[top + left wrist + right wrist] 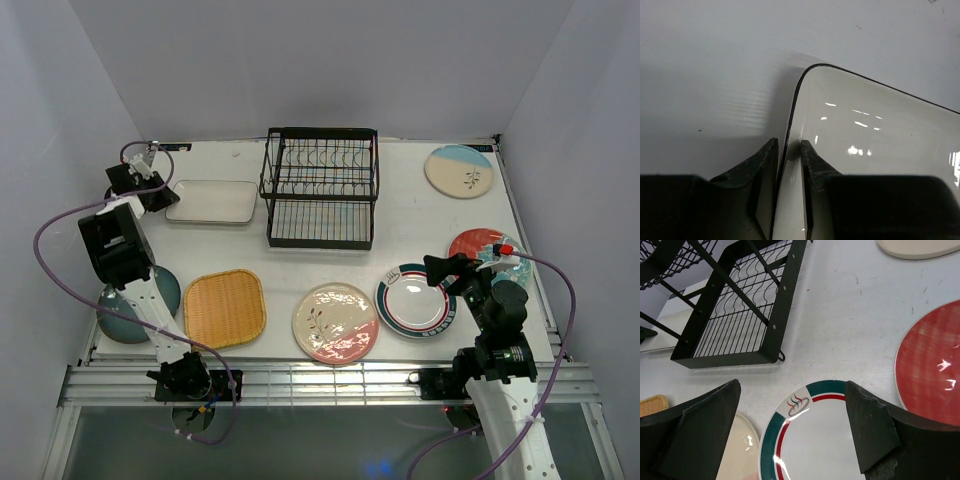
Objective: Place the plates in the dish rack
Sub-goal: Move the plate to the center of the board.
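The black wire dish rack (320,187) stands at the back centre with nothing in it. A white rounded-rectangle plate (212,202) lies to its left. My left gripper (163,190) is at that plate's left end. In the left wrist view the left gripper (788,145) has its jaws pinched either side of the white plate's (875,130) dark-edged rim. My right gripper (440,268) hangs open over the far edge of the white plate with teal-red rim (412,302). In the right wrist view that gripper (792,390) holds nothing, and the plate (815,440) lies below it.
Along the front lie a dark teal plate (128,310) partly under the left arm, a yellow woven square plate (225,307) and a cream-pink floral plate (335,322). A red-teal plate (480,245) sits by the right arm. A cream-and-blue plate (459,171) is back right.
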You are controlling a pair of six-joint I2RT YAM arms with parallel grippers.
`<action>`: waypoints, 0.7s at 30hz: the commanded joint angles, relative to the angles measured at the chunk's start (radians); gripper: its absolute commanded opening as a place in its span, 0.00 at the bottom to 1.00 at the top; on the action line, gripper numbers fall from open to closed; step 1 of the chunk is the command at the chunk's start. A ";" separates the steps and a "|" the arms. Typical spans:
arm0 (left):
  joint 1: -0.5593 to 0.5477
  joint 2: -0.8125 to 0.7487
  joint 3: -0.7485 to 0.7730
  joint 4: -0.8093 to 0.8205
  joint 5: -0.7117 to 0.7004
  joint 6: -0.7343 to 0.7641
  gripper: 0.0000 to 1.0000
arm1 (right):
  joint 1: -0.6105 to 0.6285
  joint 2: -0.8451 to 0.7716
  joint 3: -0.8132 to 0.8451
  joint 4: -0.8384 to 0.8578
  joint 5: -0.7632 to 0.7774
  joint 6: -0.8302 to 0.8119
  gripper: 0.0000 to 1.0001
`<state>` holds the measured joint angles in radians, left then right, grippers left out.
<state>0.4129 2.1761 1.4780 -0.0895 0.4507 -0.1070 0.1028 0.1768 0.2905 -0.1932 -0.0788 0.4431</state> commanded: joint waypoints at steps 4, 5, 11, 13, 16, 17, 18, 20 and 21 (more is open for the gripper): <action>-0.028 0.141 0.215 -0.071 0.003 -0.017 0.01 | 0.002 0.009 0.012 0.063 -0.003 0.006 0.90; -0.034 0.166 0.281 -0.084 0.002 -0.017 0.00 | 0.002 0.009 0.010 0.061 0.002 0.006 0.90; -0.071 0.226 0.392 -0.104 -0.041 -0.011 0.00 | 0.002 -0.003 0.012 0.058 -0.003 0.009 0.90; -0.074 0.223 0.404 -0.089 -0.055 0.000 0.00 | 0.002 -0.007 0.010 0.063 -0.006 0.014 0.90; -0.074 0.234 0.441 -0.102 -0.072 0.026 0.04 | 0.003 -0.011 0.007 0.070 -0.021 0.017 0.90; -0.074 0.234 0.446 -0.107 -0.082 0.035 0.11 | 0.003 -0.011 0.007 0.072 -0.027 0.019 0.90; -0.074 0.223 0.444 -0.114 -0.089 0.050 0.17 | 0.002 -0.011 0.007 0.074 -0.030 0.019 0.90; -0.075 0.200 0.406 -0.108 -0.102 0.059 0.39 | 0.003 -0.013 0.007 0.074 -0.033 0.022 0.90; -0.074 0.189 0.386 -0.098 -0.116 0.061 0.44 | 0.002 -0.013 0.006 0.077 -0.035 0.022 0.90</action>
<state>0.3344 2.4161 1.8820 -0.1780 0.4137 -0.0872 0.1028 0.1764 0.2901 -0.1749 -0.0902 0.4629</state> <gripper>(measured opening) 0.407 0.899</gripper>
